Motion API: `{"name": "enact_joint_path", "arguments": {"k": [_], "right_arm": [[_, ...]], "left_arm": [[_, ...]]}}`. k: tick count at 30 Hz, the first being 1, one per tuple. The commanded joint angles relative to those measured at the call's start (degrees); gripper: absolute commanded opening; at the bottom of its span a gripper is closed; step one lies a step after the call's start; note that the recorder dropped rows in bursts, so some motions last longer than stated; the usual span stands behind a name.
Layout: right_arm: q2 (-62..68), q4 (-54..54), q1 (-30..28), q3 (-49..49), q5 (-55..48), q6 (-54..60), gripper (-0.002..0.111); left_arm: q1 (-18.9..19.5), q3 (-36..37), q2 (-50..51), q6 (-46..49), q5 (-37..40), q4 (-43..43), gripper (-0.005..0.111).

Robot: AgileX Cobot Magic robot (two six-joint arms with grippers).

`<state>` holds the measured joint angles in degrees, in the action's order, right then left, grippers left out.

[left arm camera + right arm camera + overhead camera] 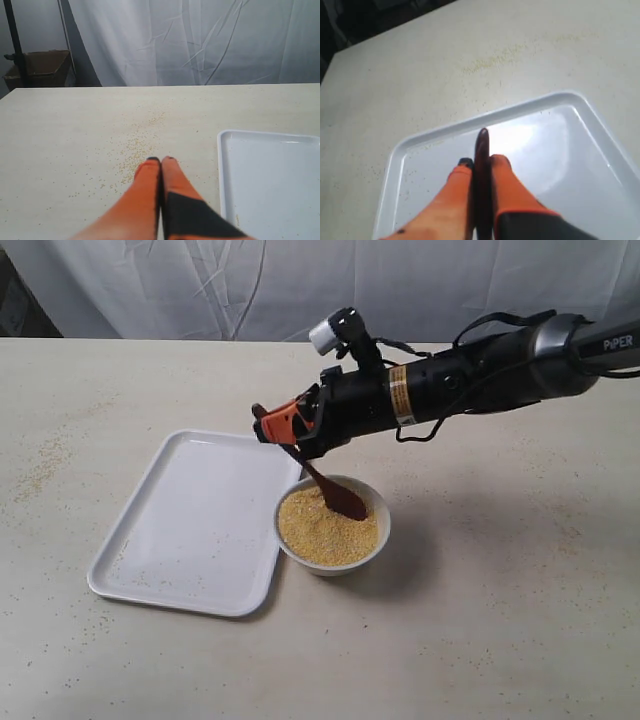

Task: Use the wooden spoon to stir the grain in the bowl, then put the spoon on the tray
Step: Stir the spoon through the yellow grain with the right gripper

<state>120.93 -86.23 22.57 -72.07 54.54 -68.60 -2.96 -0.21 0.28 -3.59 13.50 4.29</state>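
The white bowl stands just right of the white tray, filled with yellow grain. My right gripper is shut on the handle of the dark wooden spoon, whose oval end dips into the grain at the bowl's far side. In the right wrist view the spoon handle is clamped between the orange fingers of the right gripper, above the tray. My left gripper is shut and empty, over bare table beside the tray's edge; it does not show in the exterior view.
Spilled grain is scattered on the beige table, also left of the tray. A white cloth backdrop hangs behind the table. A cardboard box stands beyond the table's far corner.
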Motion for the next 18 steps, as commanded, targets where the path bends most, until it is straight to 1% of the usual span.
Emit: {"name": "enact_joint_path", "arguments": {"k": [1,4,6,10,18], "right_arm": [[-0.3,-3.2,2.1,-0.2,-2.0,-7.3,0.0],[-0.4,-3.2,2.2,-0.2,3.0,-7.4,0.0],[-1.3,-3.1,2.1,-0.2,3.4,-7.4,0.0],[-3.8,-3.1,1.9,-0.2,-0.4,-7.4,0.0],[-4.7,0.0,2.1,-0.2,-8.8,-1.8,0.0]], "left_arm": [[0.0,0.2,-0.3,-0.2,-0.3,-0.2,0.0],[0.0,0.2,-0.3,-0.2,-0.3,-0.2,0.0],[0.0,0.2,-0.3,-0.2,-0.3,-0.2,0.0],[0.0,0.2,-0.3,-0.2,-0.3,-0.2,0.0],[0.0,0.2,-0.3,-0.2,-0.3,-0.2,0.0]]}}
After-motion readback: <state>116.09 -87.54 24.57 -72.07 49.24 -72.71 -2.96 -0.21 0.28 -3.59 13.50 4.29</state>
